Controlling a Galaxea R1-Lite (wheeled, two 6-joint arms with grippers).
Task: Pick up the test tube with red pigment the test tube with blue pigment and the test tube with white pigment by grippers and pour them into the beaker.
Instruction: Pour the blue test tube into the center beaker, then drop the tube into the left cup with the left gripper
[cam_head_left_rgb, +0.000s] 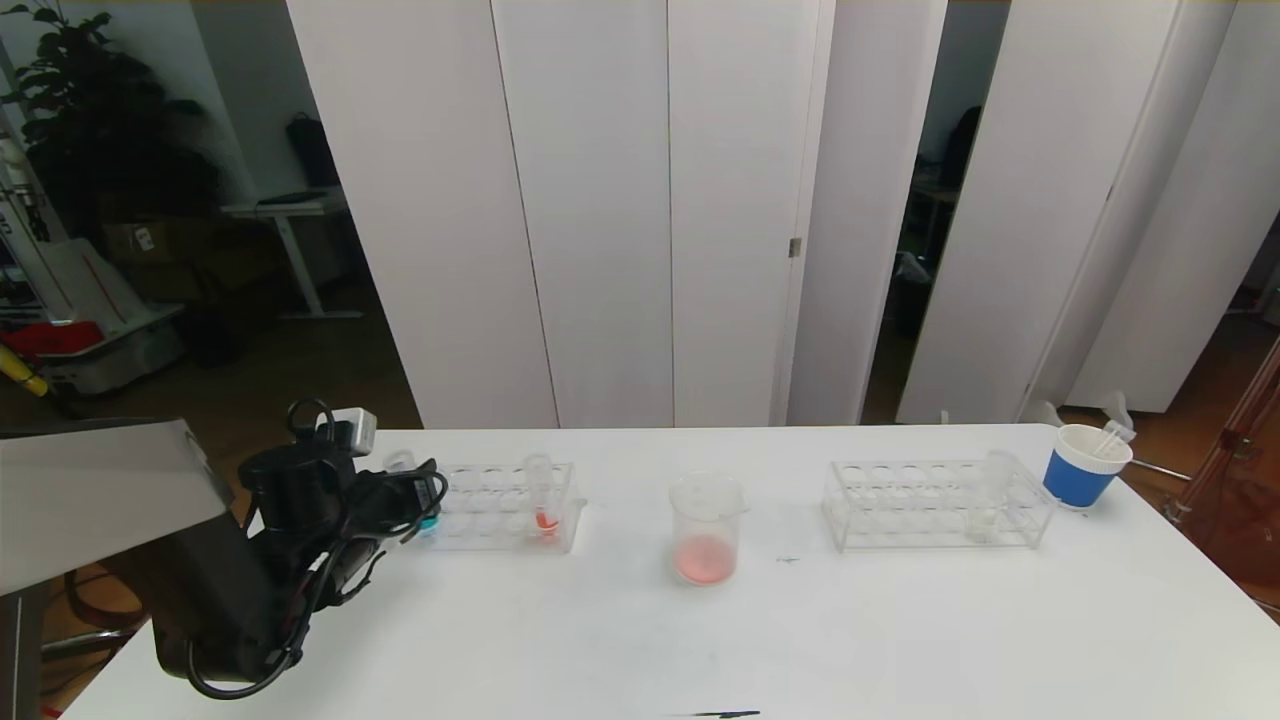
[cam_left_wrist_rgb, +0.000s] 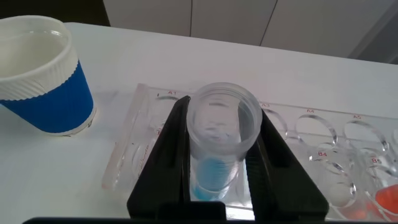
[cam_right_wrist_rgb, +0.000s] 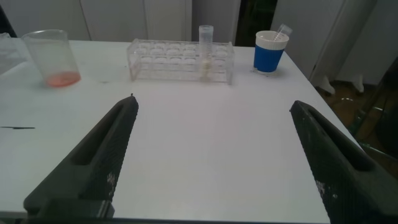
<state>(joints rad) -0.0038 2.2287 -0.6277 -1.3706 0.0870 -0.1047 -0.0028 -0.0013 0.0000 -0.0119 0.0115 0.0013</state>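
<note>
Gripping clear, cyan-bottomed test tube with blue pigment (cam_left_wrist_rgb: 219, 134)

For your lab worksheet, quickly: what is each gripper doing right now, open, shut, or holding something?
Left gripper: shut on the test tube with blue pigment, at the left rack.
Right gripper: open, holding nothing, above the table.

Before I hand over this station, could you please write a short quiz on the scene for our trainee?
1. True or false: the left pincer is shut on the test tube with blue pigment.
2. What colour is the residue in the beaker? A) blue B) reddish C) white
3. Fill in: the right pincer hangs ____ above bare table.

Key: 1 true; 2 B; 3 open.
</note>
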